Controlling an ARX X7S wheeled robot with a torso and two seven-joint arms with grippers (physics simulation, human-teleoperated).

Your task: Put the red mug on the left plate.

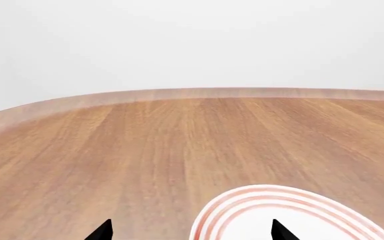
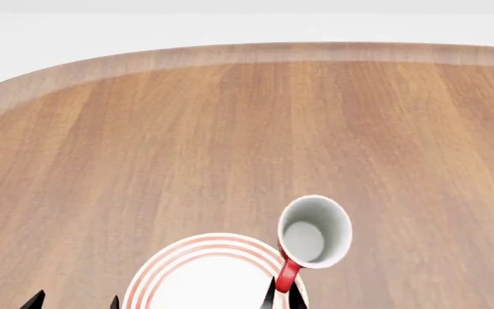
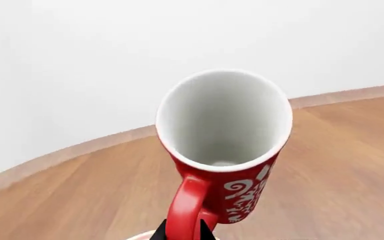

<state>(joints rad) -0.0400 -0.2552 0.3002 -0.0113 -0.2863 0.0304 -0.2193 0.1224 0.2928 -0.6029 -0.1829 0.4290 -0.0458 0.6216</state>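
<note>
The red mug (image 2: 314,233) with its white swirl pattern and white inside hangs in the air, held by its red loop handle. My right gripper (image 2: 282,297) is shut on that handle (image 3: 186,210), with a black fingertip on either side of it. The mug (image 3: 224,125) is just past the right rim of the red-ringed white plate (image 2: 187,273) at the near edge of the head view. My left gripper (image 2: 74,300) stands open and empty just left of the plate (image 1: 245,205), one tip over bare wood and one over the plate.
The round wooden table (image 2: 187,141) stretches away to a curved rim (image 2: 229,55), with a plain white background beyond it.
</note>
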